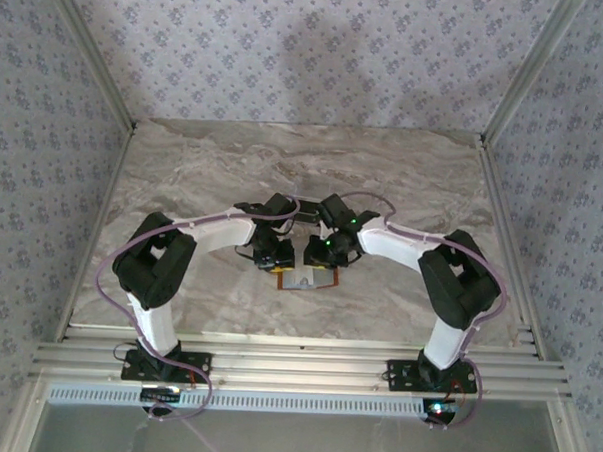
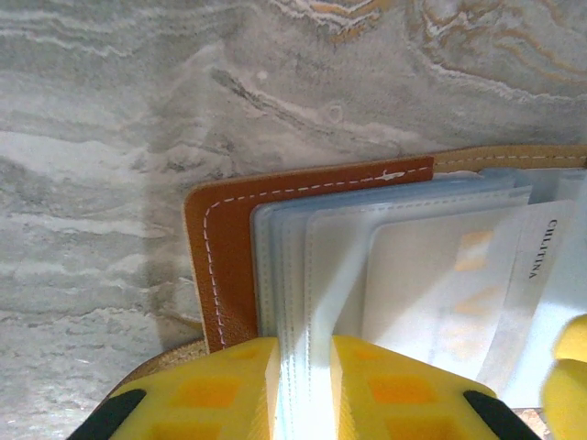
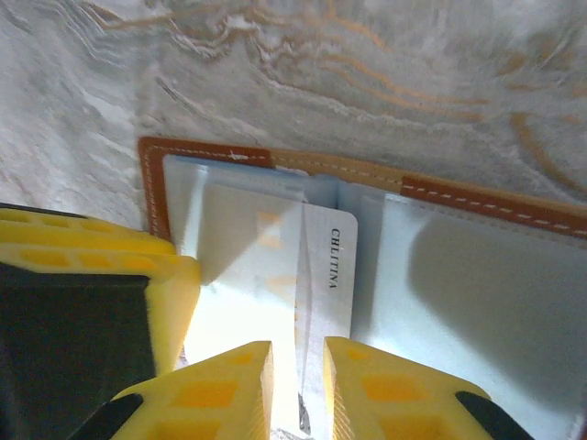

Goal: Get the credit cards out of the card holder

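Yellow fingertips of the right pincer sit a slit apart astride a whitish credit card (whether clamped I cannot tell, likewise the left pincer astride the card holder's sleeves), so draw it straight out.

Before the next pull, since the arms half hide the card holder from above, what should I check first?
1. Card holder lies open on table: ok.
2. Left jaws straddle the clear sleeves: ok.
3. Left jaws clamped on them: cannot tell.
4. Right jaws straddle the white card edge: ok.
5. Right jaws clamped on it: cannot tell.
6. White card free of its sleeve: cannot tell.
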